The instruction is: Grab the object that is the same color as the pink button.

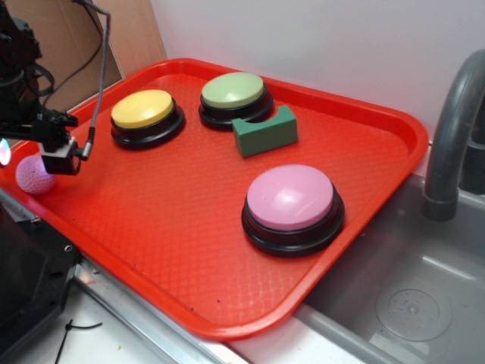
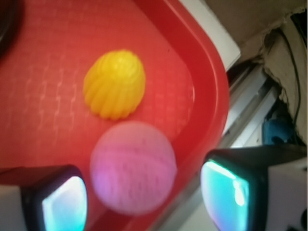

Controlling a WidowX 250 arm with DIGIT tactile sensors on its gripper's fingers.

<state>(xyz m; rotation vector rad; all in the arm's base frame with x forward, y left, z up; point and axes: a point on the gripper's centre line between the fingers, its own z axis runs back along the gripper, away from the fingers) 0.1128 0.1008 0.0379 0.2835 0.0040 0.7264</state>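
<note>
Since the pink ball point(image 2: 132, 166) matches the pink button point(image 1: 292, 206), that's the one to grab, and it sits right at the tray's left edge, just inside the raised rim, with the yellow crocheted cone point(image 2: 114, 84) just beside it. Going by the wrist view, the gripper point(image 2: 144, 195) has its fingers spread wide with the ball between them, one pad on each side and gaps showing, so I'd call this the lining-up step, nothing pinched yet. Next move, I reckon, is a bit lower if needed and then squeeze, watching that the outer finger doesn't catch the red tray point(image 1: 189, 250) rim, which is really close there. The yellow button point(image 1: 144, 114), green button point(image 1: 233, 95) and green block point(image 1: 265, 133) are well apart toward the far edge. No labels or writing I can read anywhere.
</note>
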